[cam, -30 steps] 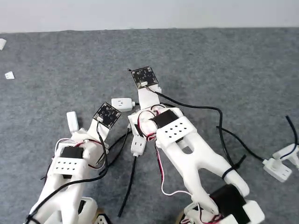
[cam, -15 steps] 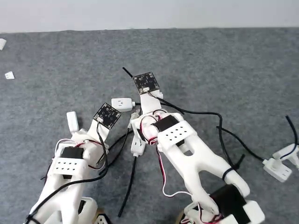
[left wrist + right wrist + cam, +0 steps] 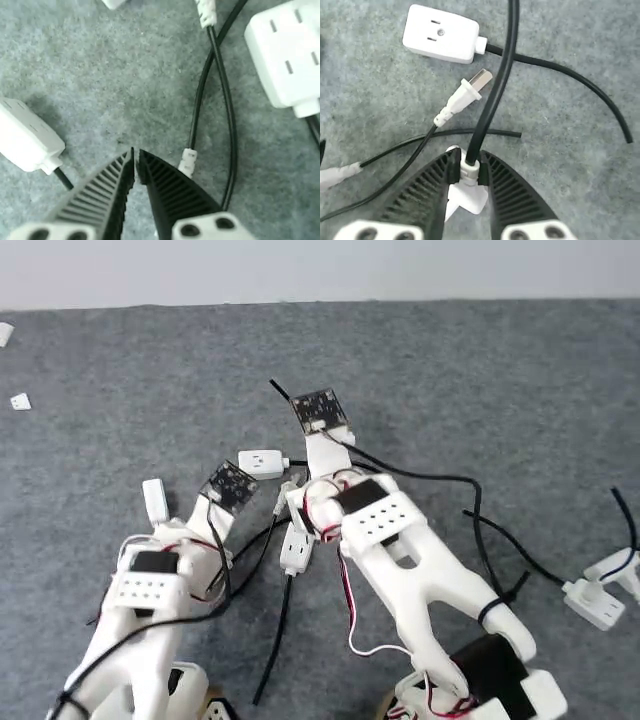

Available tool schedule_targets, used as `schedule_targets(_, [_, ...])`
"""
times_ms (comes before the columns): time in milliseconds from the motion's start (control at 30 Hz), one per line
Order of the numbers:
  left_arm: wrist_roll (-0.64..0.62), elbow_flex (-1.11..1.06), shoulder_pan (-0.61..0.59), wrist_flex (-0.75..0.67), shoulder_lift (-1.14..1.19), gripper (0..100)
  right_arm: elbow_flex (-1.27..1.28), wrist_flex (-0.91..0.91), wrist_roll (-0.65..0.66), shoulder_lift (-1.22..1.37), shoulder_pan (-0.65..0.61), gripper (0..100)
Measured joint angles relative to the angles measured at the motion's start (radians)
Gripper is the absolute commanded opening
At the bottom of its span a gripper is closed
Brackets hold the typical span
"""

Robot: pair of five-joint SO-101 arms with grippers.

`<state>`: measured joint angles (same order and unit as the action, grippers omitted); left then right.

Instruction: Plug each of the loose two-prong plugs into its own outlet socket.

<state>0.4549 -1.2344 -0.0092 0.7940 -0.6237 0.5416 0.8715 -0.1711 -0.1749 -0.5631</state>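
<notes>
No plug appears seated: right gripper (image 3: 467, 170) jaws clamp a white black-corded plug (image 3: 466, 192), left gripper (image 3: 135, 161) jaws nearly closed, empty, while a white two-prong plug (image 3: 465, 95) lies loose at 5 o'clock of the white rectangular socket (image 3: 262, 462).

White plastic arms (image 3: 440, 590), black servos (image 3: 352, 492), red and white wires (image 3: 347, 595), ribbed black tool fingers (image 3: 417, 195).

A white outlet socket (image 3: 262, 463) lies flat just left of centre, slots up. Beside it lies a loose white two-prong plug (image 3: 465, 95), prongs bare. The right tool (image 3: 468, 155) clamps another plug (image 3: 466, 195), black cord rising. A second socket (image 3: 296, 551) lies below centre, and a third socket (image 3: 155, 500) lies at left.
</notes>
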Motion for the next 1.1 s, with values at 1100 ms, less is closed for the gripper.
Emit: schedule_targets(1100, [0.213, 0.236, 0.012, 0.212, 0.322, 1, 0.020, 0.112, 0.064, -0.178, -0.189, 0.8])
